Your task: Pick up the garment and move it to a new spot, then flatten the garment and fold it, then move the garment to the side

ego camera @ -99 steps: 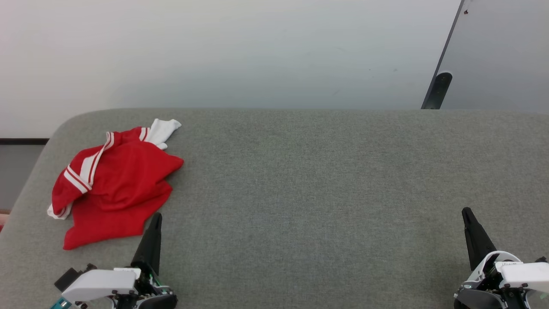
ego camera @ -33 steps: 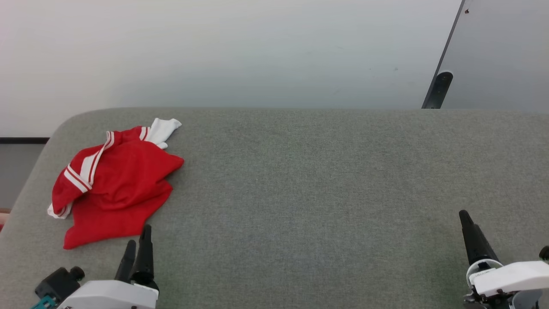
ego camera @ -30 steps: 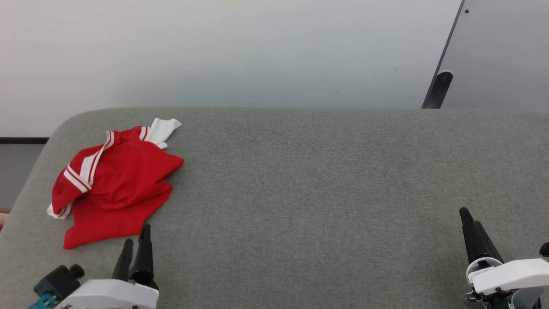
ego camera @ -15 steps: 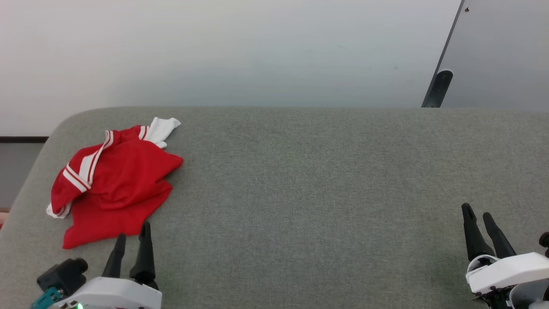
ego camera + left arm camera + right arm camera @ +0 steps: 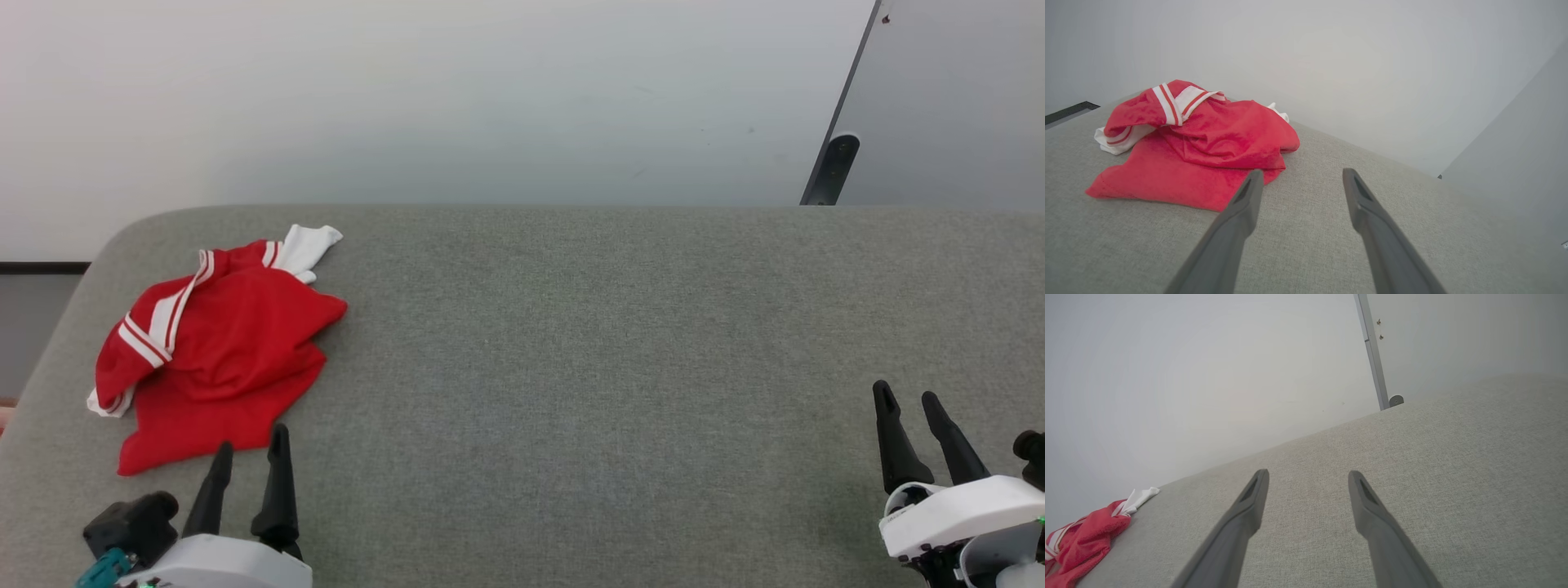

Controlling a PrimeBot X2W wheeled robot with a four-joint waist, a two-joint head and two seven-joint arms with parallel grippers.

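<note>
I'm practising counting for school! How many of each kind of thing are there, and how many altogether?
Clothes: 1, the garment, red and white
Grippers: 2, the left gripper and the right gripper, both open
Padded tops: 1, the grey surface under it all
Total: 4

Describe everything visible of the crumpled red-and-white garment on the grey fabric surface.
The soft bright-red garment lies crumpled on the left part of the grey fabric surface. White panels and red-and-white striped trim show along its left and far edges; a white piece pokes out behind. A flat red flap spreads toward the open left gripper, whose fingertips hover above the surface, not touching it.
</note>
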